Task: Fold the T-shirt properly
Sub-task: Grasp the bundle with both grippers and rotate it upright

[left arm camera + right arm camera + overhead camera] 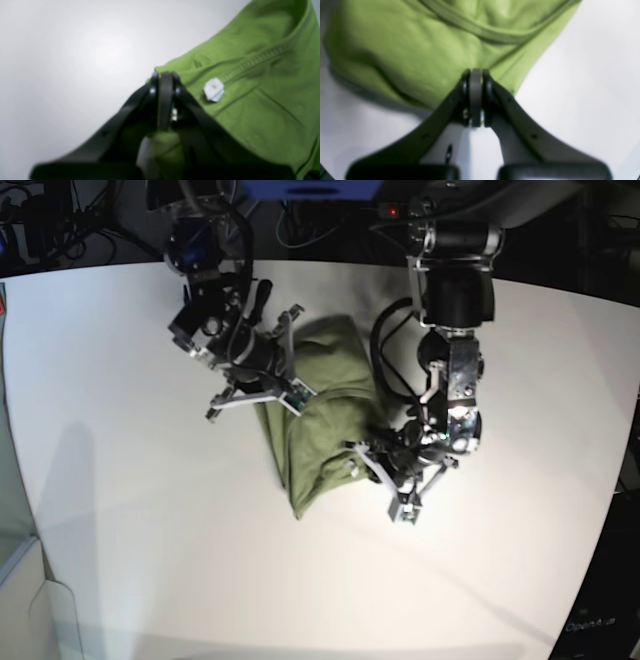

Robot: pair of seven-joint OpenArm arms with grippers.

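Note:
The green T-shirt lies bunched and partly doubled over in the middle of the white table. In the left wrist view the T-shirt shows its ribbed collar seam and a small pale tag. My left gripper is shut, pinching the cloth's edge; in the base view the left gripper sits at the shirt's right side. My right gripper is shut on a fold of the T-shirt, where creases converge at its tips. In the base view the right gripper sits at the shirt's upper left.
Bare white tabletop surrounds the shirt on all sides. The arms' bases and dark cables stand at the table's far edge. The table's right edge drops off to a dark floor.

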